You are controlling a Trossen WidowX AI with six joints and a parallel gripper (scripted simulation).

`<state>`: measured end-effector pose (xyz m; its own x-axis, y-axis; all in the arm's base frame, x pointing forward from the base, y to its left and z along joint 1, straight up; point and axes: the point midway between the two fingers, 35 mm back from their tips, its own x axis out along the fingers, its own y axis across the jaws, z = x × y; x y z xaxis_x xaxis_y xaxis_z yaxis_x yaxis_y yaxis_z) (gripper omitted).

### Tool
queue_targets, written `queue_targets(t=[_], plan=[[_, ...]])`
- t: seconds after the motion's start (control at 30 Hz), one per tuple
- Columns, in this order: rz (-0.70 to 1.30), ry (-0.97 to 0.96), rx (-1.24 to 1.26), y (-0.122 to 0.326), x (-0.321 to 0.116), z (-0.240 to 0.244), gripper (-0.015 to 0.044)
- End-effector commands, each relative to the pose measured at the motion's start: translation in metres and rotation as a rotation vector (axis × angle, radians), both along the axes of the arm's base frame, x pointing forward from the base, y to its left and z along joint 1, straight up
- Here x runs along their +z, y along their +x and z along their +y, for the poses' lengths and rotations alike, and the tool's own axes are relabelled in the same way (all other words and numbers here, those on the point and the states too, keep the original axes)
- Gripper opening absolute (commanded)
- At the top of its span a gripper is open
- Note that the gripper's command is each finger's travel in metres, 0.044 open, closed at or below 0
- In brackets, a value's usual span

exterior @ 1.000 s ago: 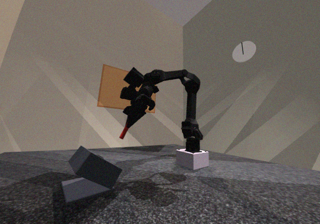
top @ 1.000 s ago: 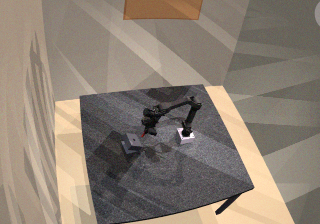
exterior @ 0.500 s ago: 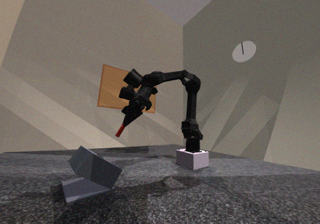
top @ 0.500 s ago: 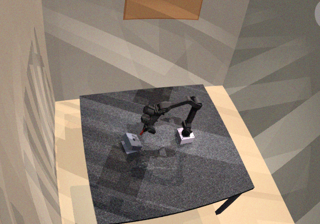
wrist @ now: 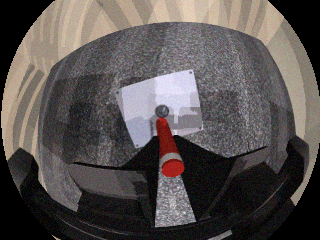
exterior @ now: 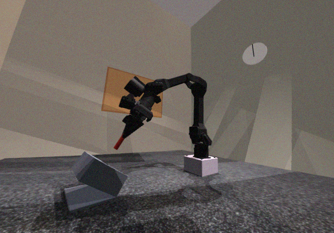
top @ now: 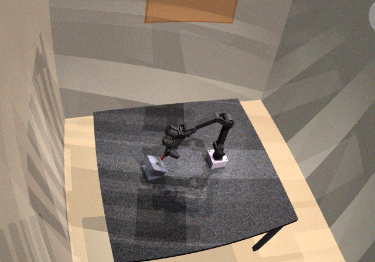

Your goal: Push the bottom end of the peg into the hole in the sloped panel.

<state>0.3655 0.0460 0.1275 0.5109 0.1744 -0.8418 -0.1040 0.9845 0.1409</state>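
Your tool (exterior: 126, 134) is clamped on the red peg (exterior: 118, 143), which sticks out past the fingertips and slants down toward the lower left of the exterior view. The peg hangs in the air, above the sloped grey panel (exterior: 98, 173) and apart from it; its lower end has not reached the panel's face. The panel sits on the dark tabletop (exterior: 242, 198) at the lower left of that view, well left of the white base (exterior: 201, 165).

In the wrist view, you see the peg (wrist: 168, 150) running up the middle of the frame, its far tip lying over the small dark hole (wrist: 162, 111) in the pale panel face (wrist: 143, 103). From above, the peg (top: 163, 156) shows just at the panel's (top: 154, 166) upper right edge.
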Motion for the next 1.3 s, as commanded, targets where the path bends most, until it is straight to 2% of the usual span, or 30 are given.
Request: queue_targets(t=[0.0, 1.27], plan=[[-0.007, -0.001, 0.001, 0.004, -0.006, -0.001, 0.0], [-0.015, 0.001, -0.001, 0.02, -0.033, 0.002, 0.0]])
